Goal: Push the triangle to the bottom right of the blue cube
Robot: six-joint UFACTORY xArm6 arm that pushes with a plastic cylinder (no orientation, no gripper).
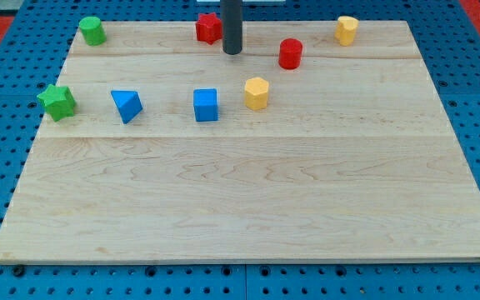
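Note:
The blue triangle (127, 105) lies on the wooden board (248, 200) at the view's left. The blue cube (206, 105) sits to its right, about level with it. My tip (232, 52) is near the view's top, just right of the red star (208, 28). It is above and slightly right of the blue cube, and well up and right of the triangle. It touches no block.
A yellow hexagon block (257, 92) sits right of the blue cube. A red cylinder (290, 53) and a yellow cylinder (347, 30) are at the top right. A green cylinder (92, 30) is at the top left, a green star (57, 102) at the left edge.

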